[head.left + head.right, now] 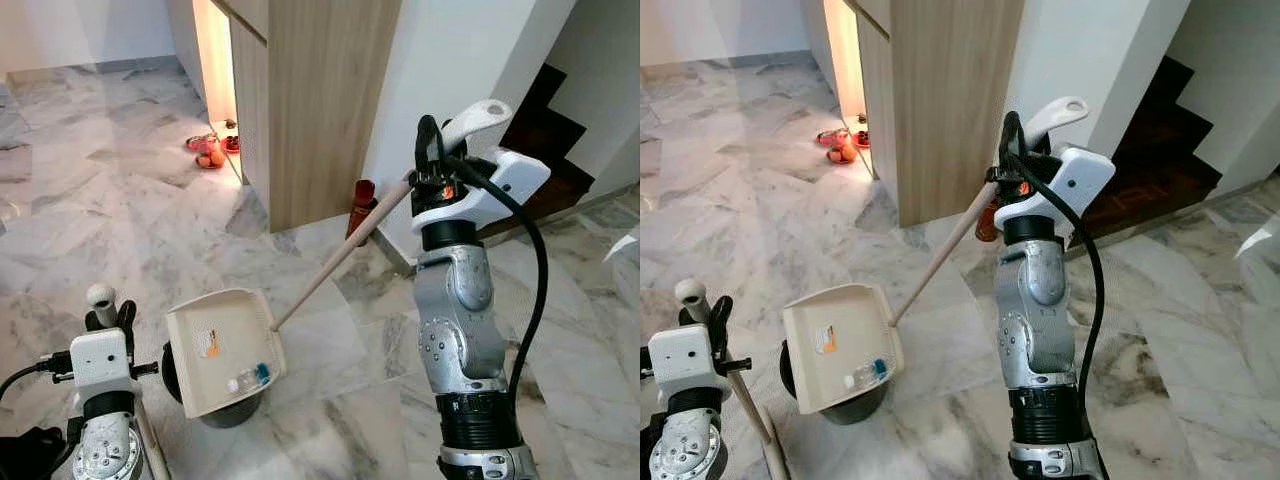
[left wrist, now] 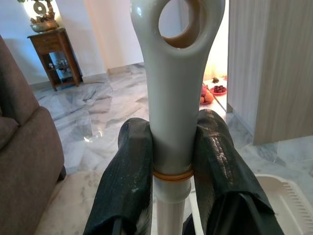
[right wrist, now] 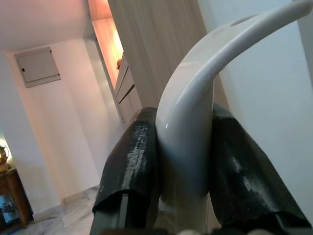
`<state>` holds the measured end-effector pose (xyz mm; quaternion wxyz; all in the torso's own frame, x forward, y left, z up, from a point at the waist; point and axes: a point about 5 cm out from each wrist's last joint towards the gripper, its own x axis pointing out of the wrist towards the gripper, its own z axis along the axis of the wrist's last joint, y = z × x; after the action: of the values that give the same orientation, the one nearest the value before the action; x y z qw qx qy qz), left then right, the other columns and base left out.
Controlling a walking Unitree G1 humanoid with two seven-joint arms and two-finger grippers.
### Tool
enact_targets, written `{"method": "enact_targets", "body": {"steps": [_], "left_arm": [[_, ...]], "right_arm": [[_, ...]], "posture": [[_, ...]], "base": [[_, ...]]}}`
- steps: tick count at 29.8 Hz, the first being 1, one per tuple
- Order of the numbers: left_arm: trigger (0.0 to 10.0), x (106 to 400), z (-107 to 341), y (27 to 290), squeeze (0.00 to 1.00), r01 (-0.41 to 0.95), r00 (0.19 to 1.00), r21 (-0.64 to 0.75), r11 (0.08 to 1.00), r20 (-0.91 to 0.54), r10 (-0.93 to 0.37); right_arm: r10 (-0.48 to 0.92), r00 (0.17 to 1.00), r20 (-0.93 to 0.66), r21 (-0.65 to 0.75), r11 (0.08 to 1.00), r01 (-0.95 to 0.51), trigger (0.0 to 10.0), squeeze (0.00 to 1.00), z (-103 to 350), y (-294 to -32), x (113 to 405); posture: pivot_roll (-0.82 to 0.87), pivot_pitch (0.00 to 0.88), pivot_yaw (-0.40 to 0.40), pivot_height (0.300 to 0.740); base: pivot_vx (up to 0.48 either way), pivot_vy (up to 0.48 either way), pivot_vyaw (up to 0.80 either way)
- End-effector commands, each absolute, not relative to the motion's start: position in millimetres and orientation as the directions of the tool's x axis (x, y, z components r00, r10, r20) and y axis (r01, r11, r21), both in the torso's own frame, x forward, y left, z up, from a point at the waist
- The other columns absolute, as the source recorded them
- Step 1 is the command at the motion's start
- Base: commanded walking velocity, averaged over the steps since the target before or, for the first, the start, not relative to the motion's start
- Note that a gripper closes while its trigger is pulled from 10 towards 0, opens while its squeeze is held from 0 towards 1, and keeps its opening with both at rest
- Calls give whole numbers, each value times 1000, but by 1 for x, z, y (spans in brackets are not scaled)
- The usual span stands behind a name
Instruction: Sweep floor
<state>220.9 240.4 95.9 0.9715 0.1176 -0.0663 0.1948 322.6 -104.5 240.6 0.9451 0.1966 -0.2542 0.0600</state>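
Jaws of the left gripper (image 2: pixel 171 181) are clamped on the pale grip of the broom handle (image 2: pixel 173 98), low at the robot's left side, the pole slanting down past the wrist. To its right the dustpan (image 1: pixel 225 350) is held tilted over a black bin, its wooden pole (image 1: pixel 340 258) rising up and to the right toward the wooden cabinet (image 1: pixel 310 110); jaws of the right gripper (image 3: pixel 183 161) are closed around its curved white grip. Risk (a judgement): the pan, held tilted, may swing away from the bin, spilling the small bits resting inside it.
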Motion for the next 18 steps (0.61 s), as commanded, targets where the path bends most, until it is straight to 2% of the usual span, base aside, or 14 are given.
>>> {"method": "enact_targets", "body": {"steps": [1, 4, 7, 18], "left_arm": [[10000, 224, 105, 238, 0, -388, 913, 201, 900, 221, 344], [10000, 225, 105, 237, 0, -384, 914, 199, 902, 222, 340], [10000, 225, 105, 236, 0, -380, 915, 198, 903, 222, 337], [10000, 223, 104, 232, 0, -359, 924, 198, 912, 213, 318]], "right_arm": [[-28, 786, 618, 341, 910, -236, 10000, 0, 266, -110, 315], [-15, 760, 650, 305, 921, -242, 10000, 0, 270, -108, 311], [80, 696, 714, 161, 948, -273, 10000, 0, 277, -95, 302], [122, 700, 704, 205, 908, -365, 10000, 0, 273, -69, 294]], "posture": [[84, 66, -74, 740], [84, 66, -74, 740], [80, 67, -72, 740], [86, 74, -79, 740]], "base": [[0, 0, 0], [0, 0, 0], [0, 0, 0], [0, 0, 0]]}}
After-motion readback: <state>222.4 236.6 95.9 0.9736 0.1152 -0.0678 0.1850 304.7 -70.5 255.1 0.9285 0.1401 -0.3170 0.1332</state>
